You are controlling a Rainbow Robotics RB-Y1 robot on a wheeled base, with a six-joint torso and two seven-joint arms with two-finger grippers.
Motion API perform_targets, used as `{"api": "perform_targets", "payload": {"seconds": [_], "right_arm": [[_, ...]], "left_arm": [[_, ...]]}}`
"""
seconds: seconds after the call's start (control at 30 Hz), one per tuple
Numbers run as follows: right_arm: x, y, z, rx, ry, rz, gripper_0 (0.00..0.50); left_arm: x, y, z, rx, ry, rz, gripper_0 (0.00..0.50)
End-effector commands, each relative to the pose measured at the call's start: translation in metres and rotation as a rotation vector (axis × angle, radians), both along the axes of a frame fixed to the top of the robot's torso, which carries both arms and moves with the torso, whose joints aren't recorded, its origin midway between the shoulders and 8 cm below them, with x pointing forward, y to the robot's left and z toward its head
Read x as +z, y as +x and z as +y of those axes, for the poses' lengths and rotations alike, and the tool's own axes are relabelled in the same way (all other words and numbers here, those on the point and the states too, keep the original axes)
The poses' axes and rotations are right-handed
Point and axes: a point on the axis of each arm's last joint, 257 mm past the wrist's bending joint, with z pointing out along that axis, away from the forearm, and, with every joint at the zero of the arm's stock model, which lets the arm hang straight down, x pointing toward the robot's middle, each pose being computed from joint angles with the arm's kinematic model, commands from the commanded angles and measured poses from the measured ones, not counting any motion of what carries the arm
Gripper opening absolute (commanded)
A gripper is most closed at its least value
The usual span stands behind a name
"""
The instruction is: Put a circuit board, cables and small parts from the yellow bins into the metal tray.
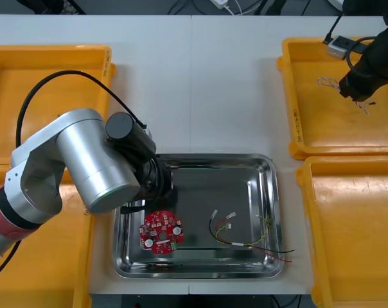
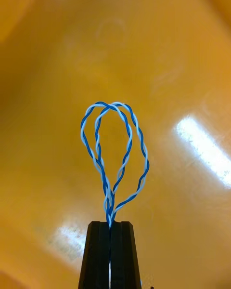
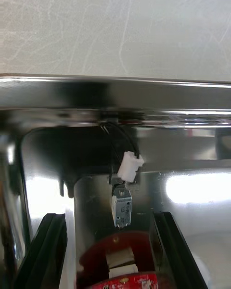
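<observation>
We find board (image 1: 160, 231), cables (image 1: 245, 244) and a small part (image 3: 121, 208) in tray (image 1: 275, 212), left gripper (image 3: 107, 216) wide above. Right gripper (image 2: 110, 224) clamps blue-white cable (image 2: 115, 144) at far right bin (image 1: 322, 128), undelivered.

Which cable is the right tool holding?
The twisted blue and white cable, in the right tool above the far right yellow bin; the black cable and red and yellow cable lie in the metal tray.

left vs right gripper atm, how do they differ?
The left gripper is open; the right gripper is shut on the blue and white cable. The left gripper is over the metal tray, by the circuit board; the right gripper is over a yellow bin. Both have black fingers.
</observation>
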Motion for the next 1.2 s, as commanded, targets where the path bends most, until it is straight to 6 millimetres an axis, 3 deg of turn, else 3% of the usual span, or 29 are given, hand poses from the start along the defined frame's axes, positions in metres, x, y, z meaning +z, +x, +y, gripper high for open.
{"api": "perform_targets", "payload": {"seconds": [0.03,0.67,0.93,1.07,1.2], "right_arm": [[0.039,-0.004,-0.025,-0.056,0.005,-0.046,0.000],[0.096,-0.053,-0.017,-0.155,0.000,-0.007,0.000],[0.119,-0.056,-0.016,-0.147,-0.027,-0.124,0.000],[0.130,-0.059,-0.009,-0.148,-0.025,-0.176,0.000],[0.137,-0.062,0.016,-0.131,0.045,-0.206,0.000]], "left_arm": [[0.028,0.016,0.022,0.086,-0.014,-0.018,0.500],[0.105,0.051,0.071,0.215,-0.072,-0.078,0.500],[0.127,0.059,0.092,0.251,-0.074,-0.076,0.500],[0.139,0.069,0.103,0.282,-0.068,-0.078,0.500],[0.149,0.082,0.117,0.316,-0.066,-0.080,0.500]]}}
